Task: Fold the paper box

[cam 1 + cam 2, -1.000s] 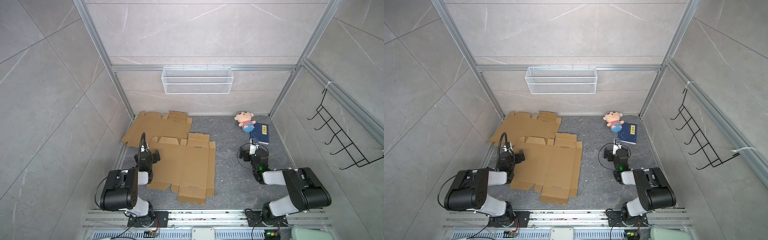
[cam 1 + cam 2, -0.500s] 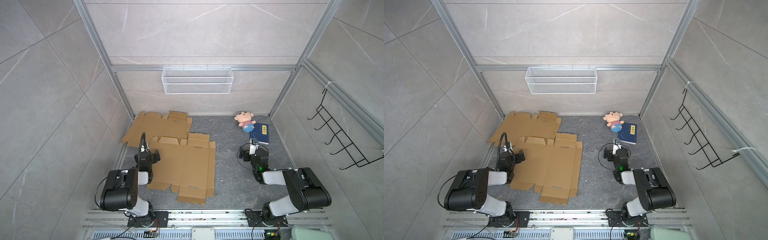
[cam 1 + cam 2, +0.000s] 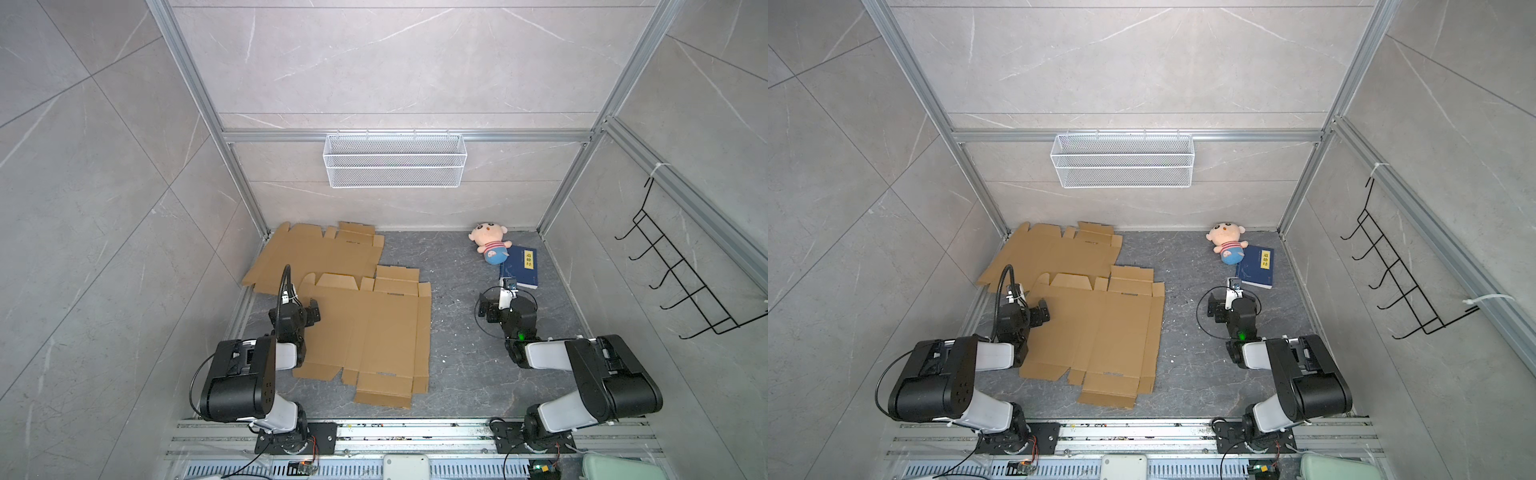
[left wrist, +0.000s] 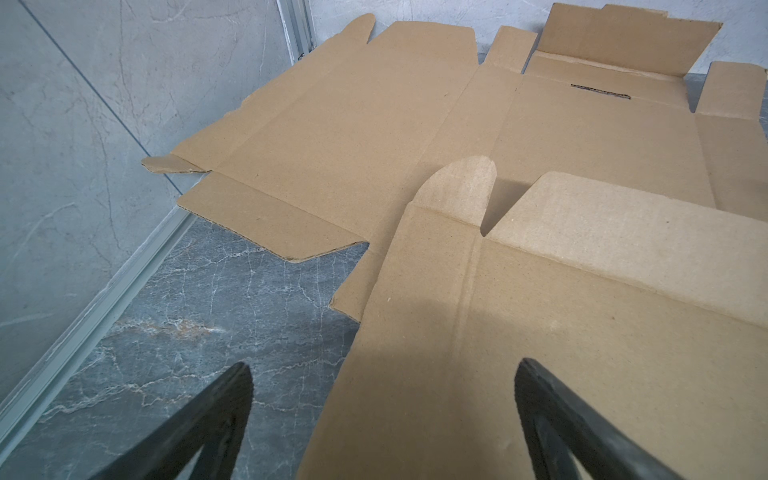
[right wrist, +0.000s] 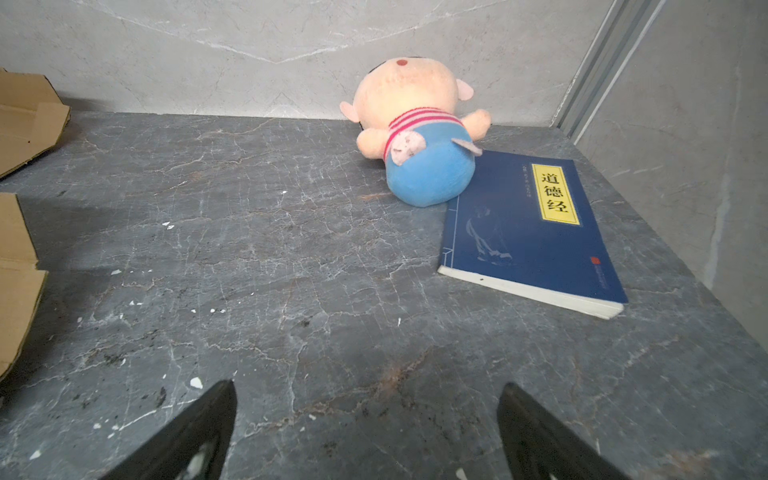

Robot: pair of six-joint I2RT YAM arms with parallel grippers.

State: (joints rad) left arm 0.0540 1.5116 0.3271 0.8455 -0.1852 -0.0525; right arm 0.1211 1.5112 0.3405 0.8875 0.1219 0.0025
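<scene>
Lying under left gripper (image 4: 384,368) — paper box (image 4: 582,332)

A flat, unfolded brown cardboard box blank (image 3: 374,332) lies on the dark floor in the lower centre of both top views (image 3: 1100,332) — creased into panels, with tabs and flaps cut along its upper and lower edges. Its upper left corner overlaps a second flat brown cardboard blank (image 3: 316,253), which lies at the centre left of both top views (image 3: 1050,249), in the floor's back left corner. In the left wrist view the nearer blank (image 4: 582,353) fills the lower right, the farther one (image 4: 353,124) the upper middle — its end flap looks slightly lifted.
</scene>
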